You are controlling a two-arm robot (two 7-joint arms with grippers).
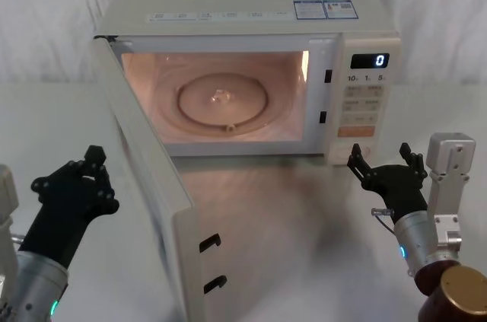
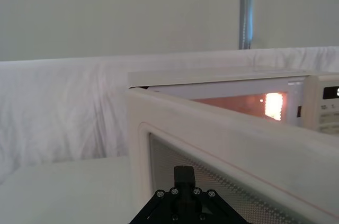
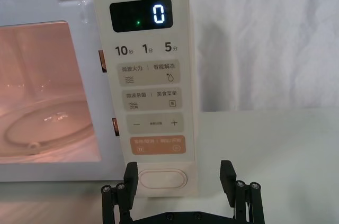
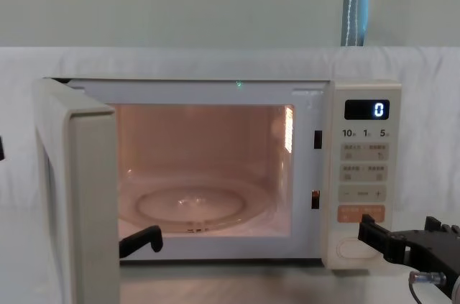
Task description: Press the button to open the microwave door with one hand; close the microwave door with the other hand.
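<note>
Microwave [image 1: 251,71]: on the worktop [image 1: 304,215], cavity lit, display reads 0.
Microwave door [image 1: 152,177]: swung wide, its outer face just beyond the left jaws [image 1: 90,173].
Left jaws: state cannot tell, holding nothing.
Button [image 3: 163,178]: directly ahead of the right jaws [image 1: 386,162], apart.
Right jaws: released, empty.

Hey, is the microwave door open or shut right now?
Open. The microwave door is swung wide to the robot's left, baring the lit cavity and glass turntable; its two latch hooks hang free.

microwave door [image 1: 152,177] left of the microwave [image 1: 251,71]
</note>
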